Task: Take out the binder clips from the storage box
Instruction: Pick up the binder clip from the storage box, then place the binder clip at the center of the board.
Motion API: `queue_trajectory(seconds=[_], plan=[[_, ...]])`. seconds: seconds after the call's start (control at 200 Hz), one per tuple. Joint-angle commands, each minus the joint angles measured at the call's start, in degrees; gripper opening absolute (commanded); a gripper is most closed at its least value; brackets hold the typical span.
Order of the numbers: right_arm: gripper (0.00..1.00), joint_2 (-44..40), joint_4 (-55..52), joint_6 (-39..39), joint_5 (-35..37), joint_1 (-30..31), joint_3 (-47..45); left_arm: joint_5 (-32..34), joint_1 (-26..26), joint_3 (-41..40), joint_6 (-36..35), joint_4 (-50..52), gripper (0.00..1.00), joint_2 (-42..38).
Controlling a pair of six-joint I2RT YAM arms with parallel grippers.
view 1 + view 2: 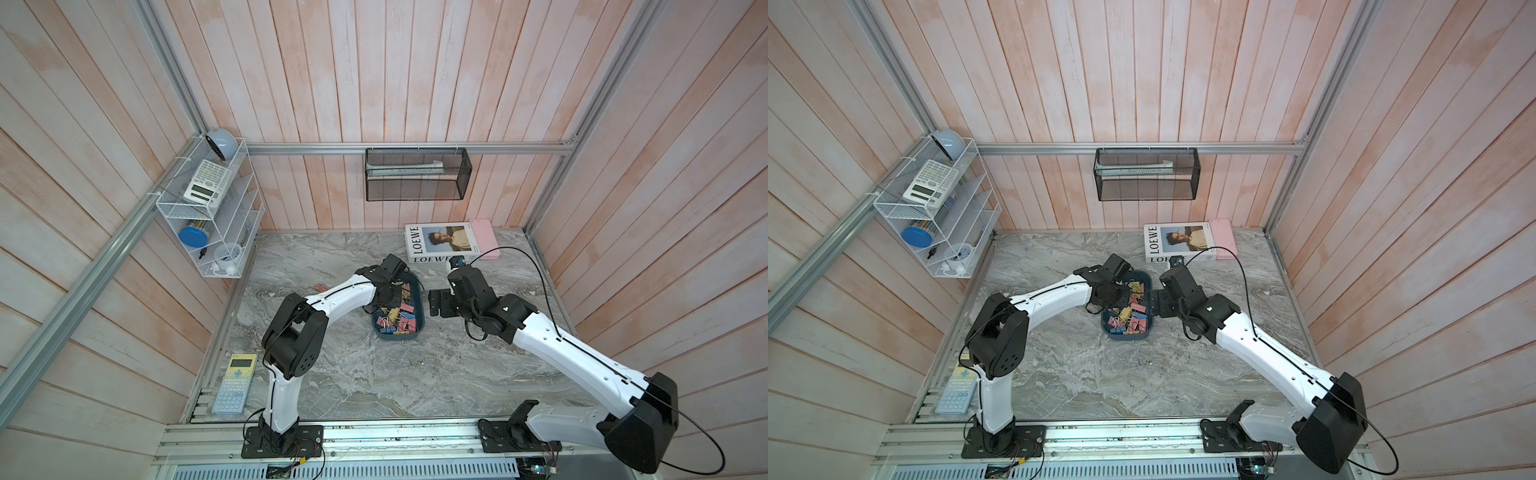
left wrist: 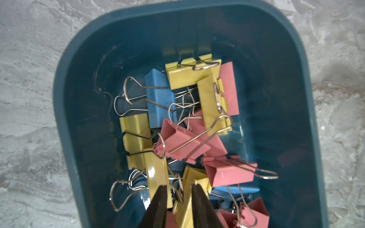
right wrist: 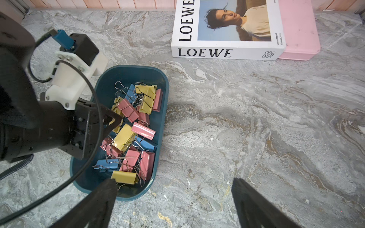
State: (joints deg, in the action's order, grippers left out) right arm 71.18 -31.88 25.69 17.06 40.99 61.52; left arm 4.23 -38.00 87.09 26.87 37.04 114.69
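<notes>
Teal plastic storage box (image 2: 79,128) sat on the surface (image 3: 256,118), binder clips (image 3: 136,126) heaped loose inside; left jaws, dipped into the pile, stood narrow around a yellow clip (image 2: 189,177), bite uncertain, while right jaws hung spread wide beside the box, seemingly kept clear.

Smooth, glossy plastic storage box (image 2: 79,138); glossy painted, wire-handled metal binder clips (image 2: 158,98); matt, veined stone-look table (image 3: 256,118).
</notes>
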Motion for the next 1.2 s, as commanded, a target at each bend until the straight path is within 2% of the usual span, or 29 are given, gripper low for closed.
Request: queue_trajectory(seconds=[0.0, 0.055, 0.16, 0.45, 0.6, 0.72, 0.915, 1.045, 1.195], plan=[[0.98, -0.6, -0.5, 0.9, 0.4, -0.1, -0.9, 2.0, -0.1, 2.0, -0.9, 1.0, 0.13, 1.5], [0.98, -0.3, -0.4, 0.9, 0.1, 0.0, -0.7, 1.7, 0.0, 2.4, -0.7, 0.9, 0.05, 1.2], [0.98, 0.2, -0.1, 0.4, -0.3, -0.1, -0.2, 1.6, -0.1, 2.0, 0.0, 0.9, 0.0, -0.6], [0.98, 3.3, 1.8, -0.5, -2.4, 0.0, 2.2, 1.4, 0.4, -2.7, 2.7, -0.4, 0.0, -11.9], [0.98, 5.9, 2.4, -1.3, -4.0, 0.0, 4.5, -0.1, 2.7, -8.4, 4.8, -3.2, 0.0, -19.7], [0.98, 7.9, 2.7, -1.8, -5.3, 0.0, 6.3, -2.3, 6.5, -14.6, 7.3, -7.0, 0.0, -26.7], [0.98, 10.1, 2.7, -2.1, -6.6, 0.1, 8.0, -7.9, 15.6, -25.6, 10.2, -14.6, 0.0, -35.7], [0.98, 10.6, 2.4, -2.3, -6.8, 0.1, 8.6, -9.4, 21.3, -31.8, 10.6, -18.2, 0.0, -37.8], [0.98, 11.8, 1.6, -2.7, -7.1, 0.2, 9.2, -14.7, 28.7, -40.3, 14.7, -30.4, 0.0, -37.1]])
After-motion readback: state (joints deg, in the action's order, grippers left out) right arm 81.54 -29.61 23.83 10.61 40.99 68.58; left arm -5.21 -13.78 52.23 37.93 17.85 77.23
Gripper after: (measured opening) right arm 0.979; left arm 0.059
